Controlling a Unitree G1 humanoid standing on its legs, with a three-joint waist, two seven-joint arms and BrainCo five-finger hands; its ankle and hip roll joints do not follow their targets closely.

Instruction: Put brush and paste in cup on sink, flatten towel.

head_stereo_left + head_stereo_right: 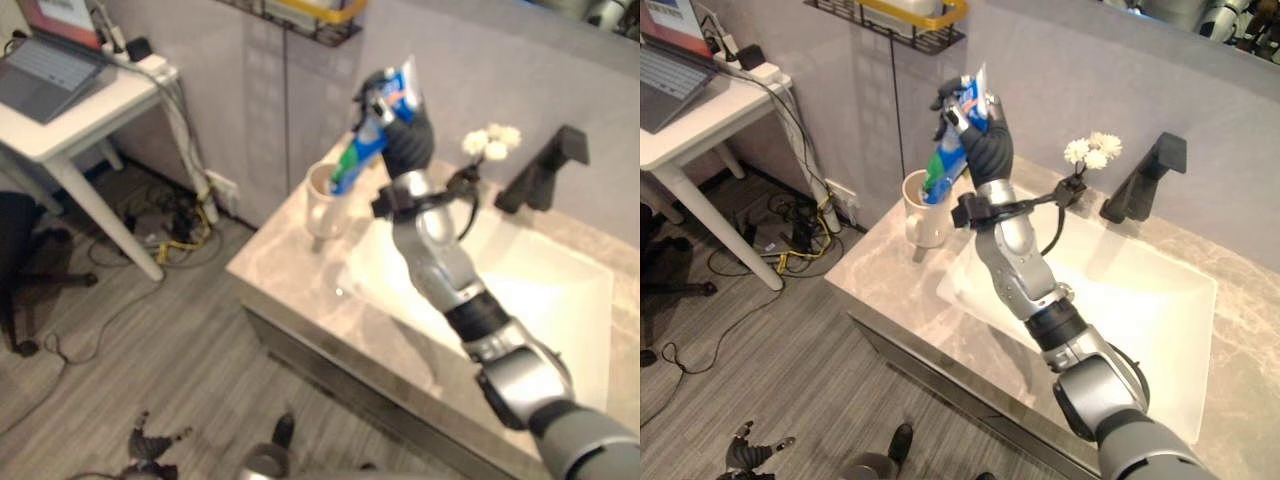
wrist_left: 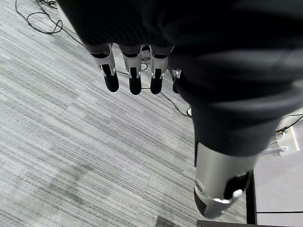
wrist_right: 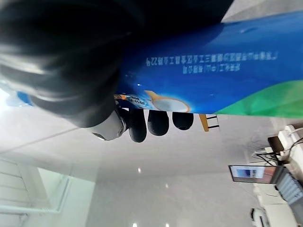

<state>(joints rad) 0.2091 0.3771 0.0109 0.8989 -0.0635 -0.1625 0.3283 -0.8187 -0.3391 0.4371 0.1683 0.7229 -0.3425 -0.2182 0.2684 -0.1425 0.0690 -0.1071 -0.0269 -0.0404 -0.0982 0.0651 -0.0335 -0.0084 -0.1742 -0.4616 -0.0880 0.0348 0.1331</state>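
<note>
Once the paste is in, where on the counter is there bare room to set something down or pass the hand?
Bare marble runs along the front edge of the counter, between the cup and the basin. The basin itself is empty. It is crowded at the back: the right hand holds the toothpaste over the cup, with the flowers and faucet close beside.

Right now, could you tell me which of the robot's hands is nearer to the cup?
Right. The right hand holds the toothpaste tube just above the cup; the left hand hangs low over the floor.
</note>
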